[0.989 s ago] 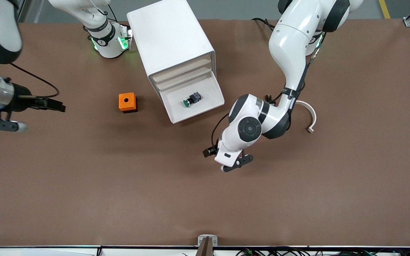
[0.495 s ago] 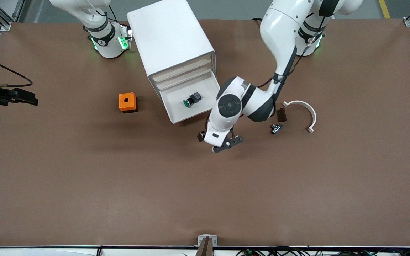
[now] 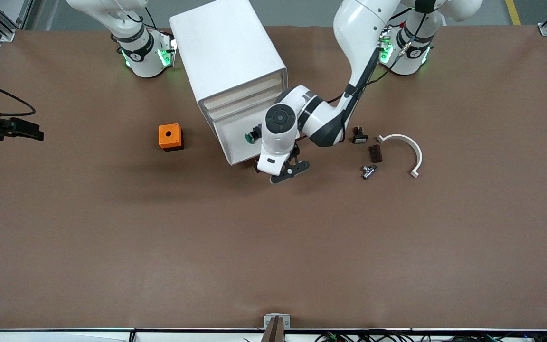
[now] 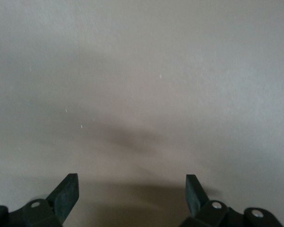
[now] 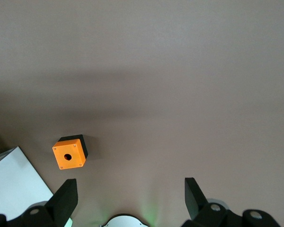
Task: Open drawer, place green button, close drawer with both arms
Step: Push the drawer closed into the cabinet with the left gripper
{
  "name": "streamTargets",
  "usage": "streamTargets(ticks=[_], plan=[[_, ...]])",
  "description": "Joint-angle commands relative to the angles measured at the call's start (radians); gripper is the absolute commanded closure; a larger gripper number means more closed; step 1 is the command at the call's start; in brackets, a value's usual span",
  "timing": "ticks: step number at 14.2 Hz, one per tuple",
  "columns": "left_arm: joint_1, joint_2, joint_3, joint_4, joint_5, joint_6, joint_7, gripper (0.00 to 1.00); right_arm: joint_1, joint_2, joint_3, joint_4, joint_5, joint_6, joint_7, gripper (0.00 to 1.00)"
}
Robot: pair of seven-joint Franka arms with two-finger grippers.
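Drawer (image 3: 235,142), the lowest of 3 in the white cabinet (image 3: 228,47), stands pulled out with the green-capped button (image 3: 250,137) lying in its tray, partly hidden by the left arm's wrist. The left gripper (image 3: 288,172) hangs just past the drawer's front edge, over bare brown table (image 3: 273,247), its jaws spread wide with nothing between the fingers (image 4: 66,194). The right gripper (image 5: 128,196) is up at the right arm's end of the table, jaws likewise apart and empty, looking down on the orange cube (image 3: 170,137). Toward the left arm's end of the table lie a white curved piece (image 3: 412,143) and 3 small dark parts (image 3: 368,154).
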Motion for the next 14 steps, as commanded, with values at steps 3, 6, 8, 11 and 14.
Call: streamTargets(ticks=[3, 6, 8, 11, 14], plan=[[-0.063, -0.023, 0.007, -0.031, 0.022, -0.010, -0.064, 0.01, -0.024, 0.010, 0.024, 0.028, -0.008, -0.019, 0.012, 0.00], [-0.092, -0.010, 0.004, -0.031, 0.022, -0.010, -0.091, 0.01, -0.025, 0.010, 0.024, 0.089, -0.006, -0.019, 0.013, 0.00], [-0.104, -0.010, -0.005, -0.031, 0.021, -0.021, -0.110, 0.01, -0.022, 0.010, 0.024, 0.108, -0.006, -0.021, 0.012, 0.00], [-0.104, -0.010, -0.045, -0.031, 0.007, -0.050, -0.131, 0.01, -0.020, 0.007, 0.025, 0.114, -0.005, -0.050, 0.010, 0.00], [-0.100, -0.012, -0.071, -0.027, 0.003, -0.055, -0.163, 0.01, -0.025, -0.010, 0.021, 0.108, 0.044, -0.089, 0.015, 0.00]])
